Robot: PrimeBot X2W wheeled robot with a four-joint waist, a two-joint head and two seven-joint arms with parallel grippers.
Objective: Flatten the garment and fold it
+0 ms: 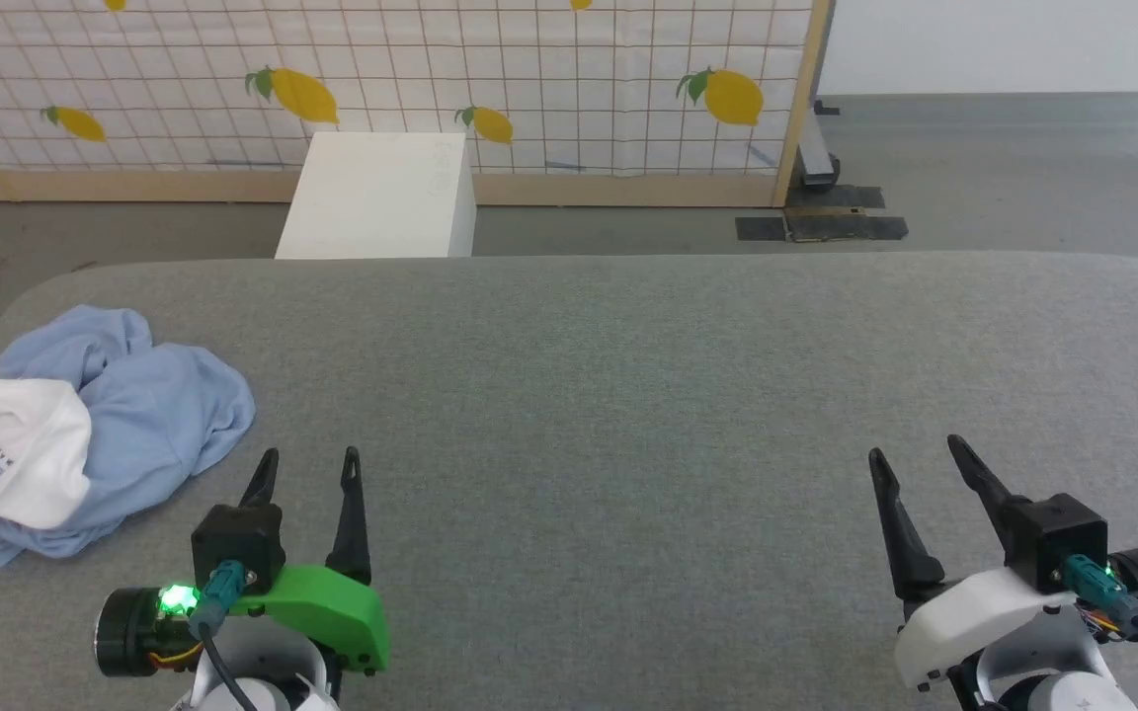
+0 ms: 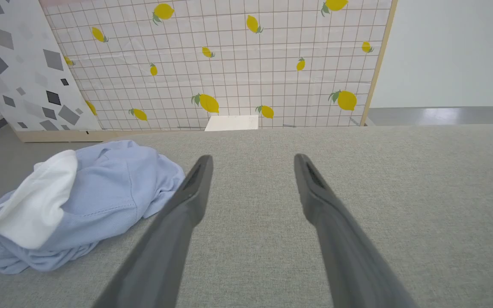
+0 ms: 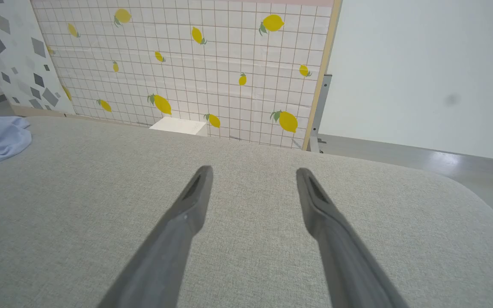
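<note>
- Grey woven cloth covers a broad table (image 1: 688, 375) with rounded far corners, which takes up most of the head view.
- Beyond its far edge stands a screen (image 1: 549, 79) of white squares printed with yellow lemons, framed in pale wood.
- A white box (image 1: 381, 197) sits on the grey floor (image 1: 1004, 168) between the screen and the table.
- In the left wrist view, a second panel (image 2: 11, 64) with grey diamond shapes leans at the far left.
- A light blue shirt (image 1: 154, 405) lies crumpled in a heap at the left edge of the table, neither flattened nor folded.
- A smaller white cloth (image 1: 26, 444) rests on the left part of the heap, with a little dark print along one edge.
- At the near left is the left gripper (image 1: 311, 454), its housing green, just right of the shirt, with a strip of table showing between them.
- Its two dark fingers point toward the far side and stand spread apart, with nothing between them.
- At the near right, well apart from the shirt, is the right gripper (image 1: 915, 447), its housing white.
- Its fingers are likewise spread wide over bare table, holding nothing.
</note>
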